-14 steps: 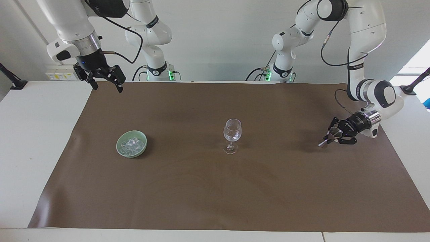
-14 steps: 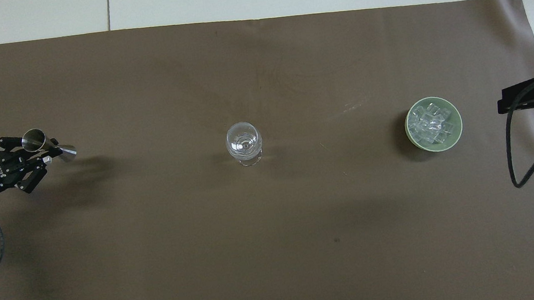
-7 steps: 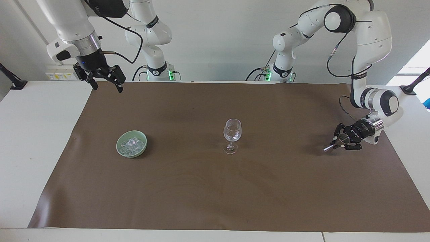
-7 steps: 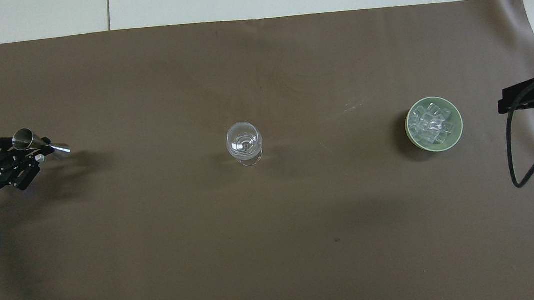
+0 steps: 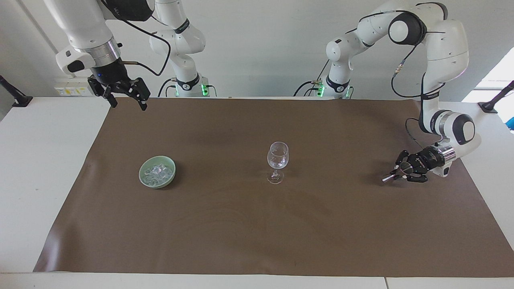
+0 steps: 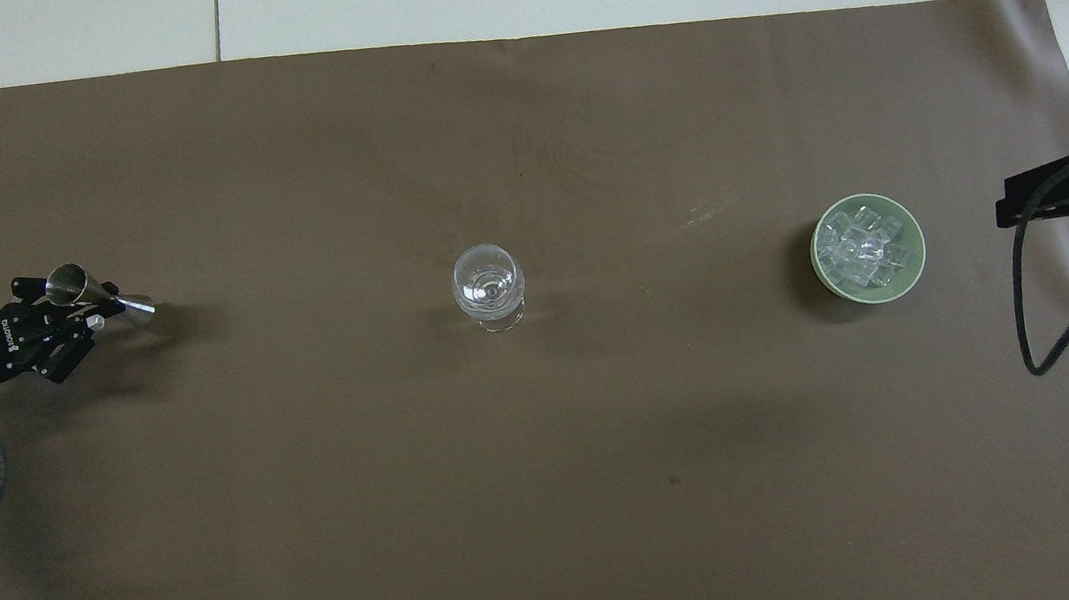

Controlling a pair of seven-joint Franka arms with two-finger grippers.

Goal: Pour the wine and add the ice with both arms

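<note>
Overhead view: ice [image 6: 864,248] fills green bowl [image 6: 917,261]; left hand [image 6: 88,309] grips jigger [image 6: 96,293], right hand [image 5: 127,98] open.

White jointed arms [image 5: 443,36] (black cables trailing), silver wrists, black two-fingered tools.

— Setting, as I see it from my end?

— White table [image 5: 48,168], made of panels; seams show at the edge farthest from me. A brown mat [image 5: 257,224] covers most of it, leaving bare white margins at both ends.

— Walls?

— Plain pale wall [image 5: 257,44] at my back. A socket strip [image 5: 72,89] sits low on it, toward the right arm's end.

— Light?

— Bright daylight from a window [image 5: 496,78] at the left arm's end. Soft shadows on the mat.

— Other fixtures?

— Black clamp posts [image 5: 14,96] at both table ends.
</note>
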